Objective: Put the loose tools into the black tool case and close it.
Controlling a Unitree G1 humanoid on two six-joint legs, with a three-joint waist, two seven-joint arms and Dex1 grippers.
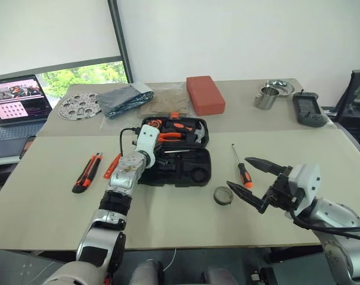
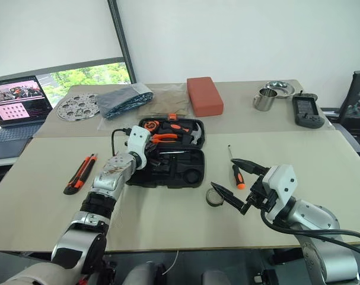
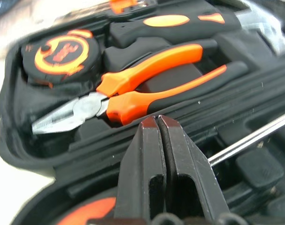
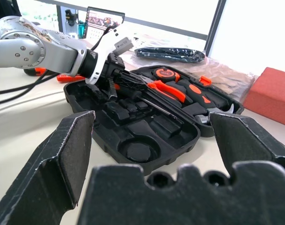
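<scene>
At the far left of the table [image 1: 43, 219], the knife [image 1: 86, 173] and the small orange screwdriver [image 1: 112, 165] lie side by side, at about nine o'clock from the open case [image 1: 177, 155]. The left gripper [image 3: 156, 123] is held over the case's inner slots with its jaws pressed shut on nothing; a screwdriver shaft [image 3: 255, 139] is seen in a slot just beside them. The case is judged stiff, light plastic (its lid best pushed at the rim). At about four o'clock from the case lies the roll [image 1: 223, 195], probably light and easily nudged. A screwdriver [image 1: 241, 167] lies at three o'clock; its rubbery handle is the likely hold. The right gripper [image 1: 249, 182] hangs with jaws spread wide, just beside both.
</scene>
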